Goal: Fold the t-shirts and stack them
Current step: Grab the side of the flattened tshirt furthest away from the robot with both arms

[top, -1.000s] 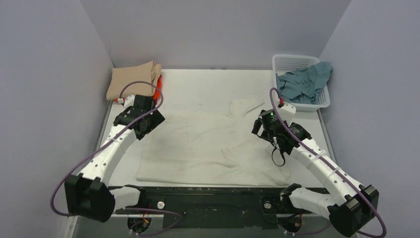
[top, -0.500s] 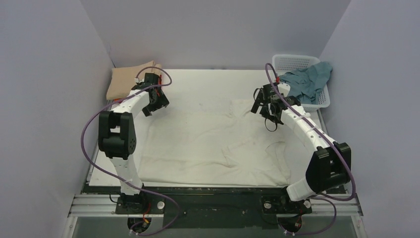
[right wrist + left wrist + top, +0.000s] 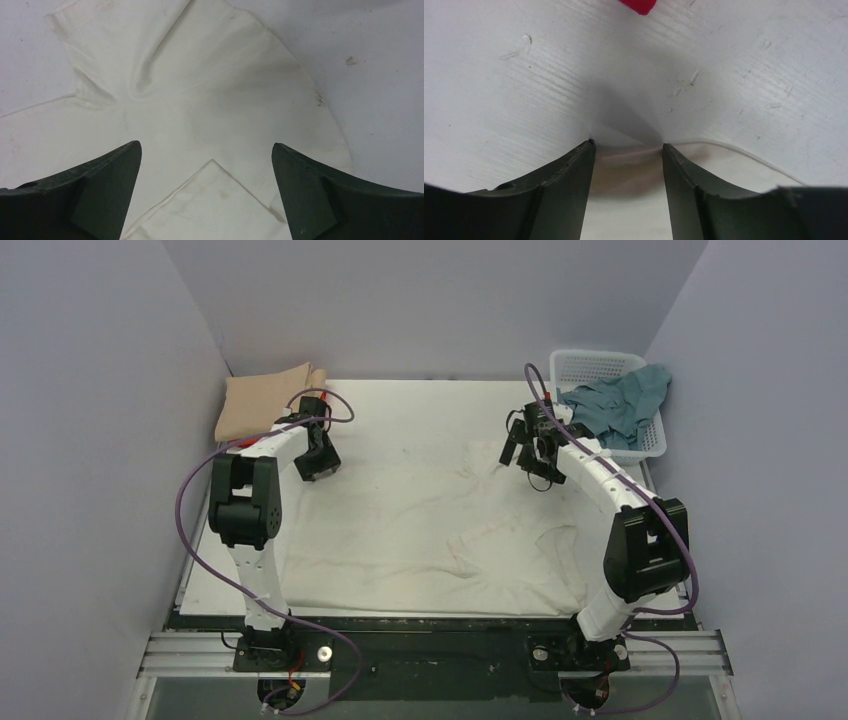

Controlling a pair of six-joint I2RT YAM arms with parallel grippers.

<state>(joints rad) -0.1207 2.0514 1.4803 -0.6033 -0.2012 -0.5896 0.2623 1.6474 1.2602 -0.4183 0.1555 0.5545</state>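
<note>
Progress is slight: tan t-shirt (image 3: 265,400) folded far-left, teal-blue t-shirt (image 3: 615,405) in the lattice basket (image 3: 600,362), cream-white t-shirt (image 3: 430,525) flat mid-table, my left gripper (image 3: 626,146) parted astride its far-left edge, my right gripper (image 3: 206,145) wide open above its far-right side.

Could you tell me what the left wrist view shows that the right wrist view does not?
Only the left wrist view: red cloth at the top edge, and the left gripper straddling the cream-white shirt's edge. Only the right wrist view: the right gripper wide open above a spread sleeve and a folded corner. Both: that shirt lying on the white table.
</note>
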